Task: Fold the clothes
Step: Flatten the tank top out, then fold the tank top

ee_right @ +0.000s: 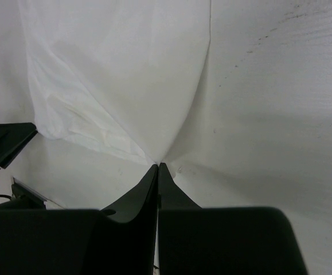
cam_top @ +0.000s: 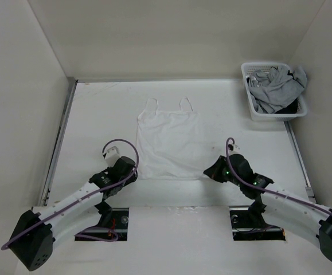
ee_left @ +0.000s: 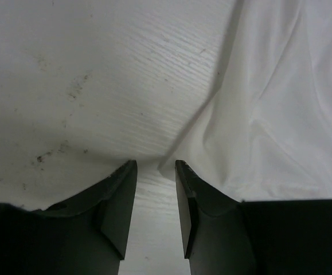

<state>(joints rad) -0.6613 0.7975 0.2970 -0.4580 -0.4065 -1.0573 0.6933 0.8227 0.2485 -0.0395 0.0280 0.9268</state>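
The clothes (cam_top: 169, 143), a white strappy top, lie spread flat mid-table with the straps toward the back. My left gripper (cam_top: 135, 172) sits at the hem's left corner. In the left wrist view its jaws (ee_left: 155, 169) are open with bare table between them, and the cloth (ee_left: 269, 114) has its corner just ahead of the right fingertip (ee_left: 182, 172). My right gripper (cam_top: 208, 172) is at the hem's right corner. In the right wrist view it (ee_right: 157, 166) is shut, and the cloth (ee_right: 125, 74) draws to a point at its tips.
A white basket (cam_top: 252, 107) heaped with grey garments (cam_top: 277, 86) stands at the back right. White walls enclose the table on three sides, and metal rails (cam_top: 59, 137) run along its left and right edges. The left arm's dark tip (ee_right: 5, 143) shows in the right wrist view.
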